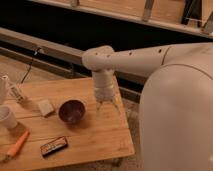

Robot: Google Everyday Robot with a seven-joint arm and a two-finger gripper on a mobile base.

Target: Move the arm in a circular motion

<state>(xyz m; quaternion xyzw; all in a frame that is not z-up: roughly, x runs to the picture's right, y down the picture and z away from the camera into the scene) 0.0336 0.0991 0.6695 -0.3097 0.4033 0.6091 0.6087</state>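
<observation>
Gripper (108, 108) fingers spread, empty, hanging over the table's (95, 137) right half, just beside the dark bowl (71, 110). Arm (150, 60) reaches in from the right, wrist pointing down. I'd call it mid-circle; next arc needs clearance above the bowl.

Wooden table (95, 137): bowl (72, 111), carrot (18, 144), bar (53, 146); end effector (107, 106) above.

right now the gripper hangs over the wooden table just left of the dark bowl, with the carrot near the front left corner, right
Not quite. In the camera view the gripper hangs just right of the dark bowl, not left of it. The rest holds: it is over the wooden table, and the carrot lies near the front left corner.
</observation>
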